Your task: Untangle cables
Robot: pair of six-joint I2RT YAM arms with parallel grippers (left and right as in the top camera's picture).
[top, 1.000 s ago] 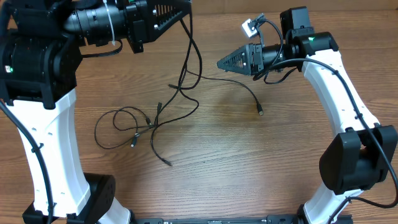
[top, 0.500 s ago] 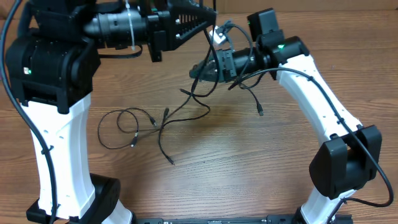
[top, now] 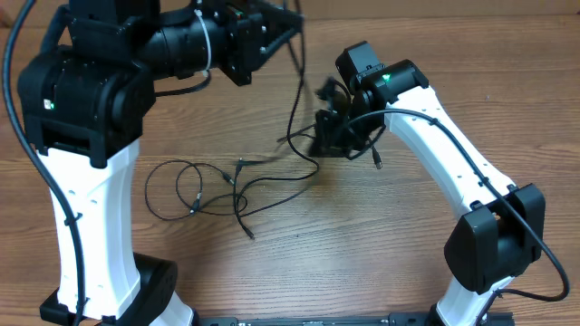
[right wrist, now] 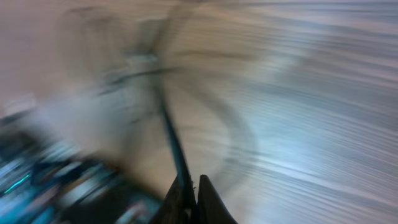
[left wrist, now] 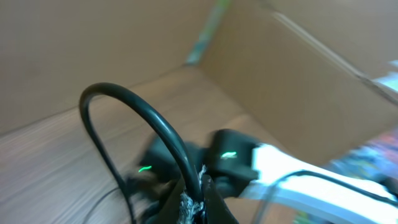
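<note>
Lifting slowly is the call: left gripper (left wrist: 194, 200) pinched tight on one of the cables (left wrist: 163, 132), which hangs to the tangle lying on the table (top: 362, 244). Right gripper (right wrist: 194, 183) looks closed beside that strand; blur hides whether it's pinched. I'd separate gently, watching for snags. Cords are thin, black, limp, small plug ends; tabletop smooth wood grain.

A wood-grain table (top: 362, 244) (brown) meets cardboard walls (left wrist: 298, 68).
</note>
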